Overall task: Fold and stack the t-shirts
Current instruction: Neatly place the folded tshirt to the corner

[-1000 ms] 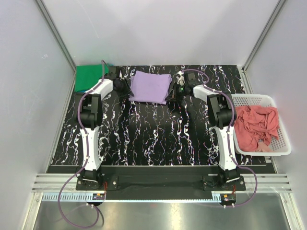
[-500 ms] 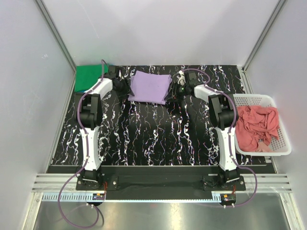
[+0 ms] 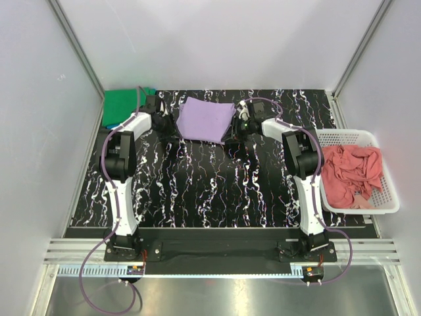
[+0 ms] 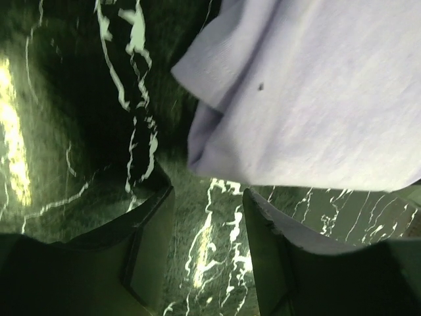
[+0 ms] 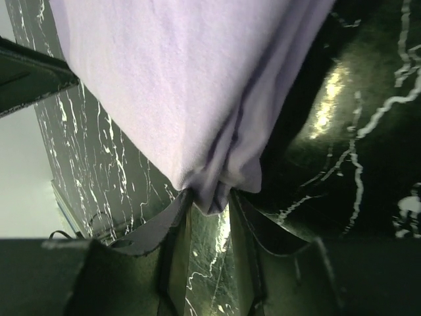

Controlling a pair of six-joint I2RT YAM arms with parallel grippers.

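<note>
1. Left gripper (image 4: 207, 195): the jaws stand apart at the left edge of the light purple t-shirt (image 3: 205, 120), with bare bench (image 3: 217, 191) showing between them. The shirt's edge appears to lie just beyond the fingertips. Hazard: on withdrawal a finger may drag the edge and open the fold
2. Right gripper (image 5: 212, 201): the jaws stand apart at the shirt's near right corner. The bunched corner sits at the mouth of the gap and is not visibly pinched. Hazard: closing here may catch only some layers, and the rest slip loose
3. Light purple t-shirt: it lies folded at the middle of the bench's far edge. Hazard: the gathered right corner leaves an uneven surface for stacking
4. Bright green t-shirt (image 3: 120, 107): it lies flat in the far left corner, apart from the purple one. Hazard: an unequal two-arm lift toward it may let the fold sag open
5. Salmon pink t-shirt (image 3: 352, 172): it lies crumpled in the basket (image 3: 368, 209) beside the right edge. Hazard: the cloth may snag on the lattice
</note>
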